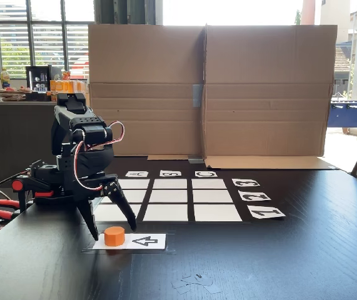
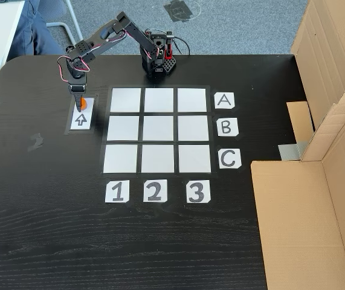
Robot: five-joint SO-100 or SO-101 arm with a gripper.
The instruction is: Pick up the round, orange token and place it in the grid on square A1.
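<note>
Arm (image 1: pixel 81 156) is all black, boxy 3D-printed-looking links with black servo blocks at the joints. Red/white servo wire bundle loops off the upper link (image 1: pixel 94 156) and down along the body; same looped wires visible from above (image 2: pixel 78 57). Base (image 2: pixel 159 57) is black with a grid of small holes on top and a red part beside it. Gripper (image 1: pixel 114 228) is black too: two long tapered pointed fingers. Red-handled clamps (image 1: pixel 3 209) at the base edge.
</note>
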